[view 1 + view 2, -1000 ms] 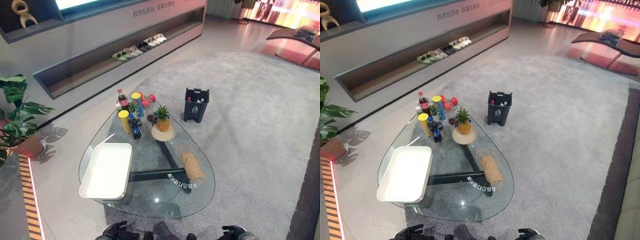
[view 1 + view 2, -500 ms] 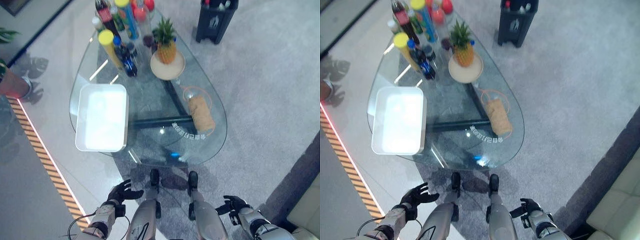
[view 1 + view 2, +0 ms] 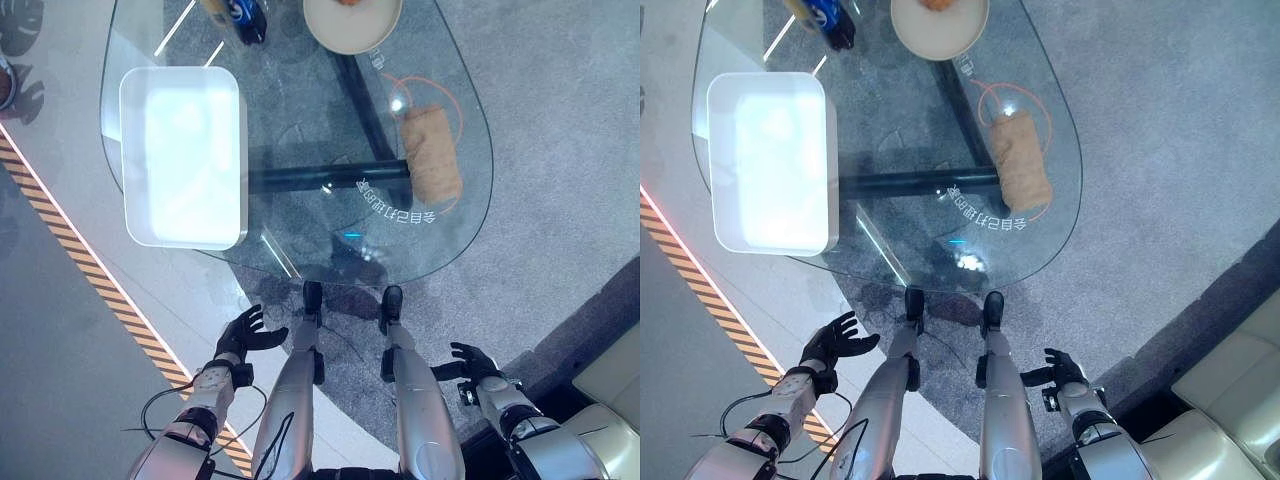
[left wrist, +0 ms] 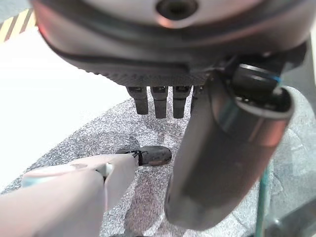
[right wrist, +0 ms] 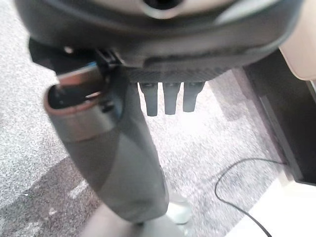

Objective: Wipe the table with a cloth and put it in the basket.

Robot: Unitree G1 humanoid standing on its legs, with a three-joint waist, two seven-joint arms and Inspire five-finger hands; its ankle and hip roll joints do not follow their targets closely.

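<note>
A grey carpet (image 3: pixel 560 200) lies under a glass desk (image 3: pixel 300 120) of rounded triangular shape. On the desk's right part rests the rolled tan cloth (image 3: pixel 432 155), with a white rectangular basket (image 3: pixel 183 155) well apart on the left part and a round plate (image 3: pixel 352 22) at the far edge. Both hands hang low beside the desk's near edge, touching nothing: the left hand (image 3: pixel 243 333) has spread fingers, the right hand (image 3: pixel 472 361) relaxed ones.

Desk (image 3: pixel 300 110): clear glass top, glossy, I see glare spots. Tray (image 3: pixel 183 155): white, smooth, looks plastic. Cloth (image 3: pixel 432 155): tan, rough terry-like weave, rolled. Carpet (image 3: pixel 560 200): grey, matt, short pile. Plate (image 3: pixel 352 25): cream, matt.
</note>
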